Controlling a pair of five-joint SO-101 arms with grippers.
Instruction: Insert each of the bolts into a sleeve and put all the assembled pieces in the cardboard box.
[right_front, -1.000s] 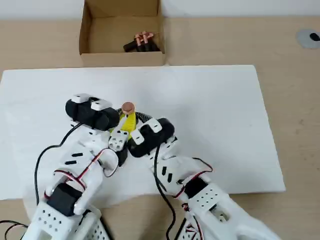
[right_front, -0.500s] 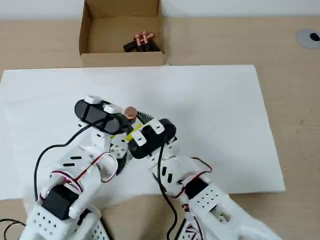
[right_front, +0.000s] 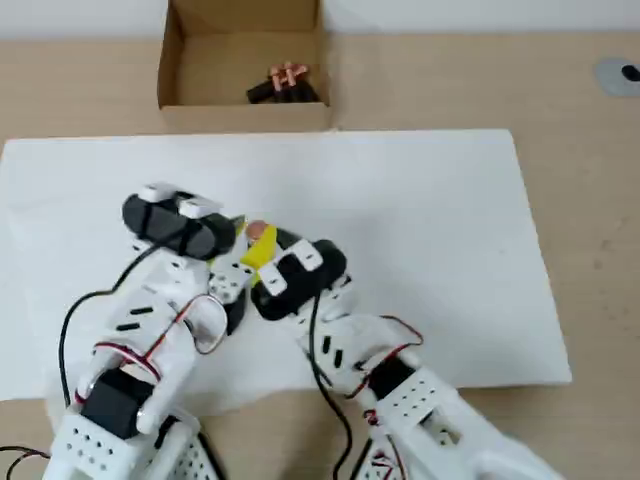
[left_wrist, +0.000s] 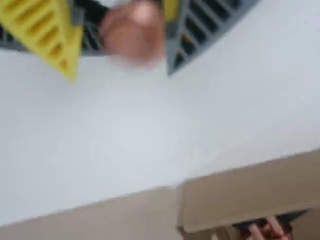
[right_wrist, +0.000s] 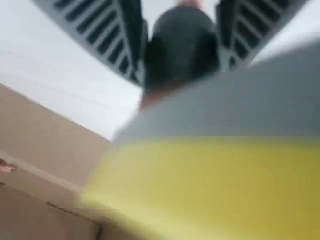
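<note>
Bolt (left_wrist: 132, 32) is in the sleeve, with your left pincer (left_wrist: 120, 71) open around its head, and the sleeve (right_wrist: 180, 45) is gripped in your right pincer (right_wrist: 182, 70). They meet over the white sheet (right_front: 420, 220). You seem done inserting: back your left arm away, then carry to the far cardboard box (right_front: 172, 70).
</note>
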